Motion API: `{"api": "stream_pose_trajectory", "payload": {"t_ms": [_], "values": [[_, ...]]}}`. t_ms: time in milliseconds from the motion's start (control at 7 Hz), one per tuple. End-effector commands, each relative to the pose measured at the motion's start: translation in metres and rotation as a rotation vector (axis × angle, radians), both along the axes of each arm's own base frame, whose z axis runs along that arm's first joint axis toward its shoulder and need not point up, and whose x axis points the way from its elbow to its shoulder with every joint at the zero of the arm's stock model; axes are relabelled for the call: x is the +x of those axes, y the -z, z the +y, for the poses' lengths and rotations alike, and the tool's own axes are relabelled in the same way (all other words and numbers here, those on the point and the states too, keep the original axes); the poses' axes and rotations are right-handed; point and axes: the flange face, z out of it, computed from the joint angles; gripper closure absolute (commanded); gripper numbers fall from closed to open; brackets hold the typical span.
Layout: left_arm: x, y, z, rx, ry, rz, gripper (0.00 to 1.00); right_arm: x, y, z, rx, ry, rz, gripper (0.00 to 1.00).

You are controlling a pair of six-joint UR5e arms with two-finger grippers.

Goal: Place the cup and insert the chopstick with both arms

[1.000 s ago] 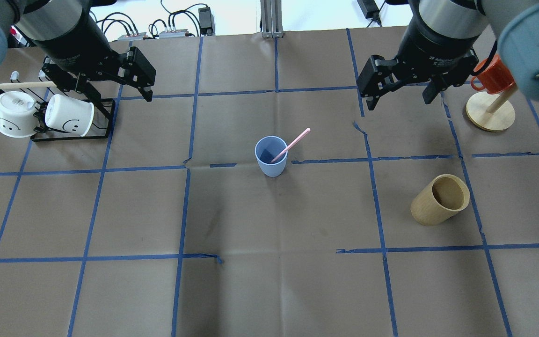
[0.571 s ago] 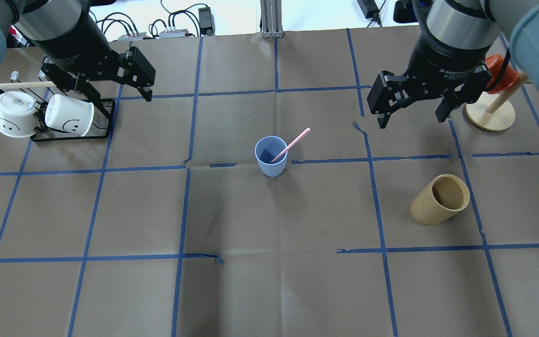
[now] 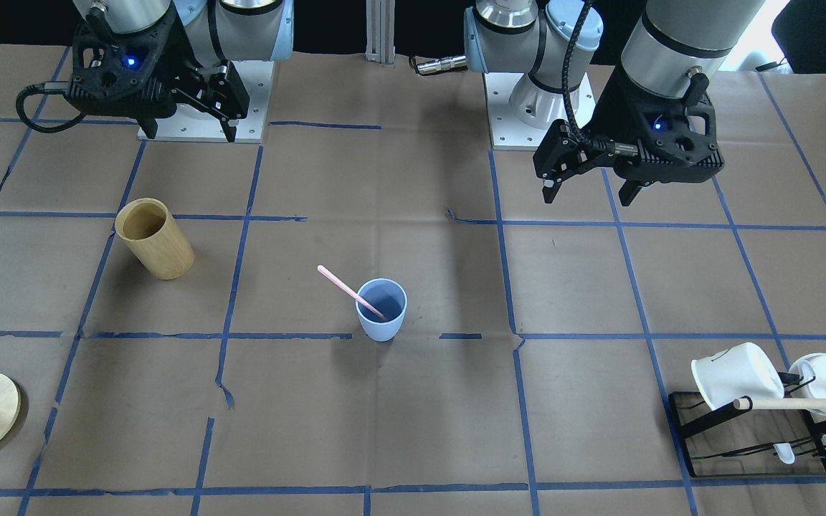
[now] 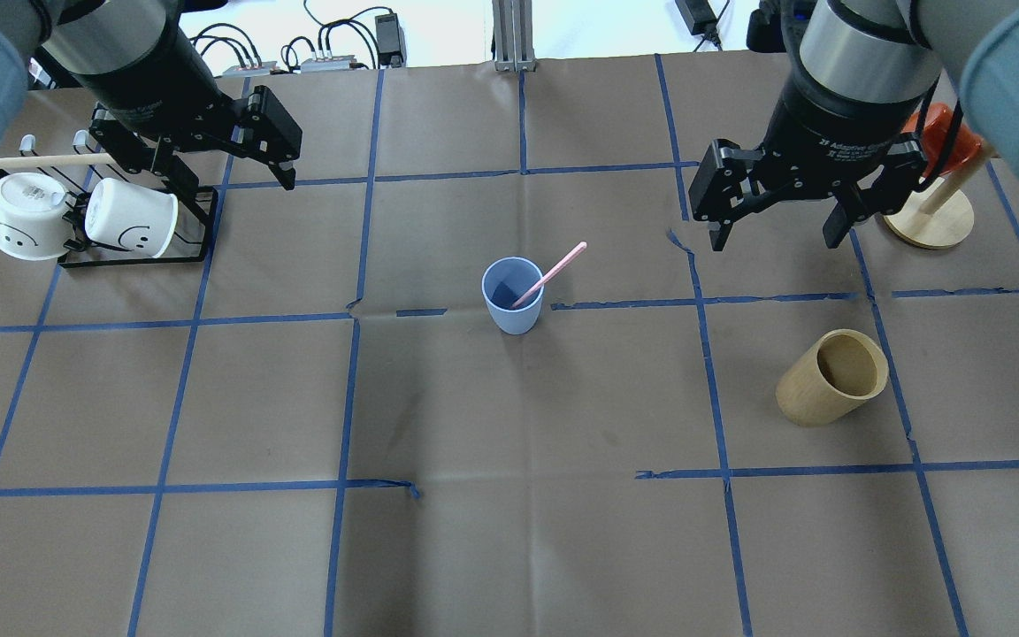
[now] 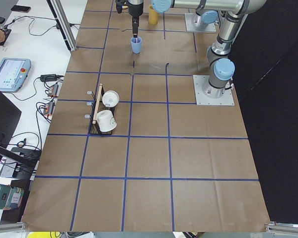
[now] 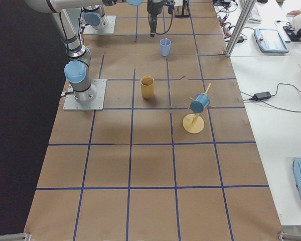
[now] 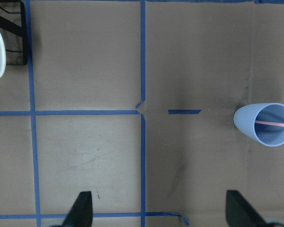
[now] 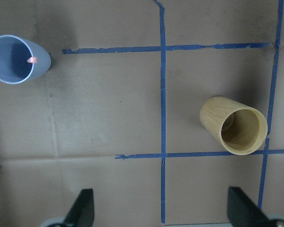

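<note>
The light-blue cup [image 4: 512, 301] stands upright near the table's middle. The pink chopstick [image 4: 558, 268] leans inside it, its top pointing to the back right. Both show in the front view (cup [image 3: 382, 319], chopstick [image 3: 340, 284]), in the left wrist view (cup [image 7: 267, 124]) and in the right wrist view (cup [image 8: 16, 59]). My left gripper [image 4: 231, 181] is open and empty, high over the table's left side, well away from the mug rack. My right gripper [image 4: 775, 234] is open and empty, high over the back right. Both are well apart from the cup.
A tan wooden cup [image 4: 832, 378] stands to the right of the blue cup. A black rack [image 4: 134, 252] with two white mugs [image 4: 131, 219] sits at back left. An orange mug [image 4: 938, 133] hangs on a wooden stand [image 4: 927, 217] at back right.
My right gripper has moved toward the near side of the table and stayed open. The left gripper has barely shifted. The cup and chopstick have not moved.
</note>
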Motion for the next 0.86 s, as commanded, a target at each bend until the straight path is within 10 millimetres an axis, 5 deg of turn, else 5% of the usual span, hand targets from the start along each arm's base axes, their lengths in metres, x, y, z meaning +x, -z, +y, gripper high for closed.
{"api": "stream_pose_trajectory", "payload": {"t_ms": [0, 714], "values": [[-0.0022, -0.0074, 0.0032, -0.008, -0.020, 0.024, 0.00, 0.0000, -0.0039, 0.0026, 0.000, 0.002, 0.009, 0.01], [-0.0022, -0.0102, 0.0026, -0.017, -0.016, 0.016, 0.00, 0.0060, -0.0014, 0.0053, 0.008, -0.001, 0.004, 0.01]]}}
